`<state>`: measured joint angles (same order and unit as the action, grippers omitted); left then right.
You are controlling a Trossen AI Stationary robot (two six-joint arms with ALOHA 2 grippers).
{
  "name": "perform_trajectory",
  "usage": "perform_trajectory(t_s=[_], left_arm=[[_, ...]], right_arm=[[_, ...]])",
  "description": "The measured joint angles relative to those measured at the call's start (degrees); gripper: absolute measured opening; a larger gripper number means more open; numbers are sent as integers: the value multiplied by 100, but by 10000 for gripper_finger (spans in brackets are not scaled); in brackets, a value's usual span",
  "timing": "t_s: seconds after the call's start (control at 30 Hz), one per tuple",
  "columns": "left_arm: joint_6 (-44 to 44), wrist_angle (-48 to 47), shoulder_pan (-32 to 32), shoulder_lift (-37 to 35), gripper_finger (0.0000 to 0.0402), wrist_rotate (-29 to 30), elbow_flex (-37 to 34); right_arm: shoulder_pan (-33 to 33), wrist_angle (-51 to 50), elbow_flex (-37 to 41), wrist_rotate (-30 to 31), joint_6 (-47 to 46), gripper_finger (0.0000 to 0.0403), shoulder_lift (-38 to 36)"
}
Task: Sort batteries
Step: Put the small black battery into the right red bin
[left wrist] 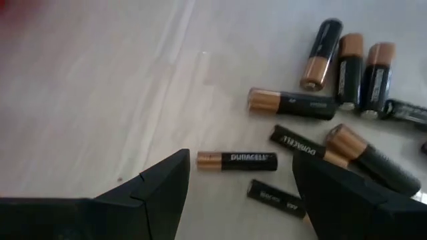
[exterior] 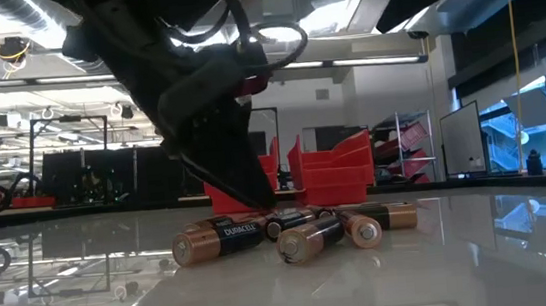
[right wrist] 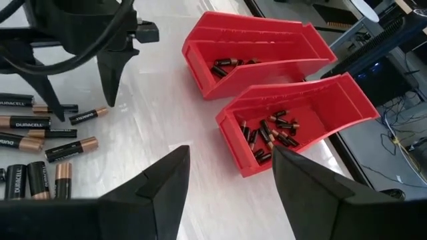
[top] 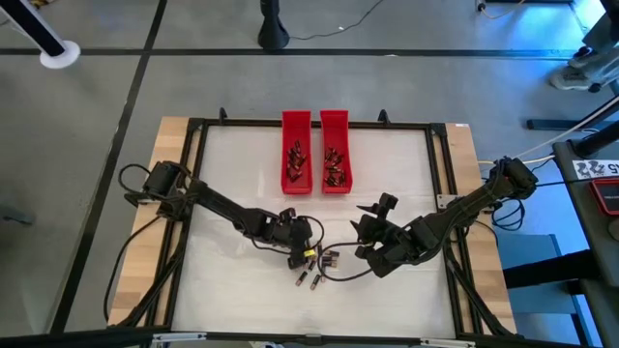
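Note:
Several loose batteries (top: 317, 267) lie on their sides on the white table near its near edge; they show copper-and-black in the low view (exterior: 223, 240) and the left wrist view (left wrist: 320, 100). My left gripper (top: 300, 251) is open, pointing down just above them. Its fingers stand on either side of a thin battery (left wrist: 237, 161) without touching it. My right gripper (top: 373, 215) is open and empty, to the right of the pile, facing the two red trays (right wrist: 267, 40). More batteries (right wrist: 270, 133) lie inside the trays.
The two long red trays (top: 296, 153) (top: 335, 153) stand side by side at the table's far middle. A black frame (top: 440, 174) runs around the white table. My grippers' cables hang above the table near the loose batteries. Bare white surface lies to the left of the pile.

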<state>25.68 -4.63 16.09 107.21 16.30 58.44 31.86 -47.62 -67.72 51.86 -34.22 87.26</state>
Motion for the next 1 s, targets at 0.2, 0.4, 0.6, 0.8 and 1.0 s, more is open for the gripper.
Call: perform_trajectory(t_s=[0.2,0.4,0.6,0.8,1.0], left_arm=[[111,94,86,196,253,179,4],[147,151,88,317,253,266,11],[132,104,86,331,253,280,17],[127,-5,82,337,220,279,17],[114,-34,82,337,178,277,17]], right_arm=[[0,11,0,-1,0,214,0],[0,56,0,-2,0,214,0],[0,76,0,-3,5,214,0],[0,79,0,-3,7,214,0],[0,81,0,-3,7,214,0]])
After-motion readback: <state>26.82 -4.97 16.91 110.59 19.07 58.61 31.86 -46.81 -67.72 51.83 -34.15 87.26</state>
